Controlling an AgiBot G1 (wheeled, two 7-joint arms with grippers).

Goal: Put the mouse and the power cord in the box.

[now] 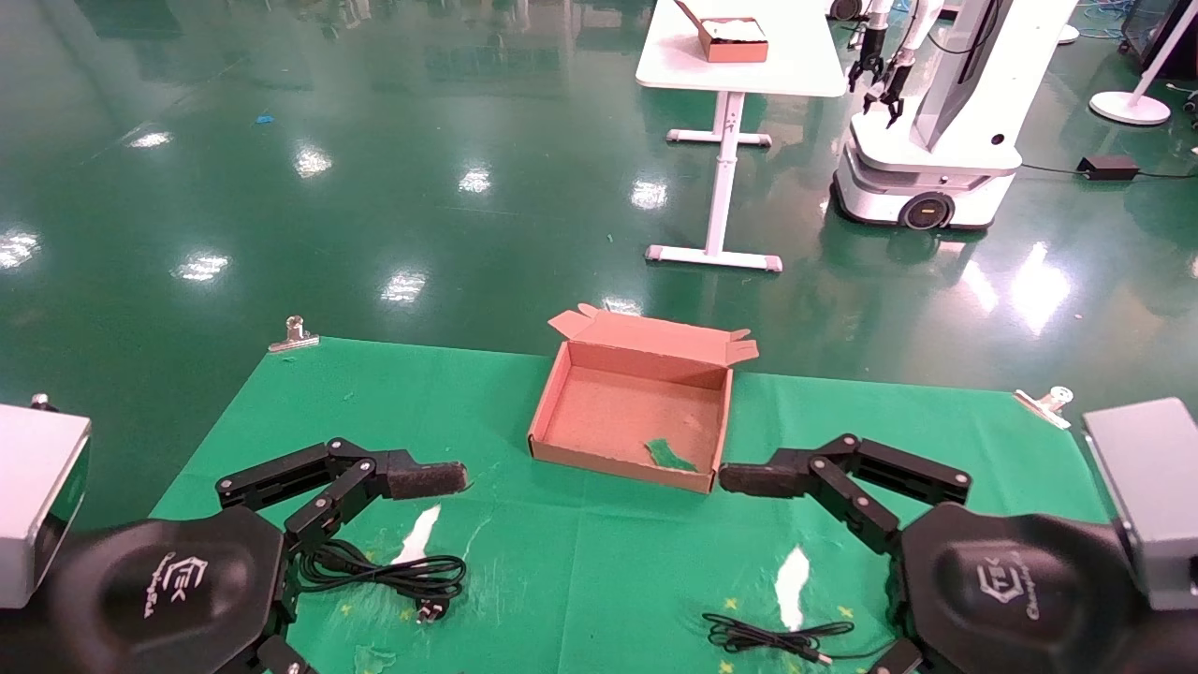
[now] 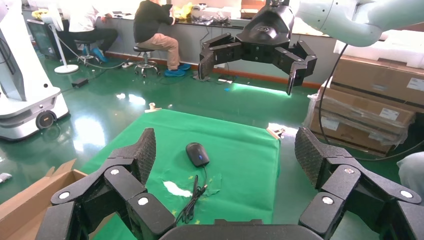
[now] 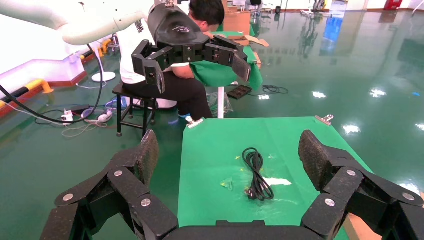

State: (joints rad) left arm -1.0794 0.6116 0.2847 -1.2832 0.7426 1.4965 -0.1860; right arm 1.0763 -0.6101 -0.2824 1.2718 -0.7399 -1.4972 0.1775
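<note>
Both hands sit low at the bottom of the head view, wide open and holding nothing. Left hand (image 1: 374,496) is at lower left, with the power cord (image 1: 393,573) coiled on the green table (image 1: 580,580) just under and beside it. Right hand (image 1: 824,487) is at lower right; the mouse (image 2: 198,153) only shows in the left wrist view, its thin cable (image 1: 767,639) lying at bottom centre-right. Between the hands, further back, the box (image 1: 562,393) sits open with a green scrap (image 1: 670,455) inside.
</note>
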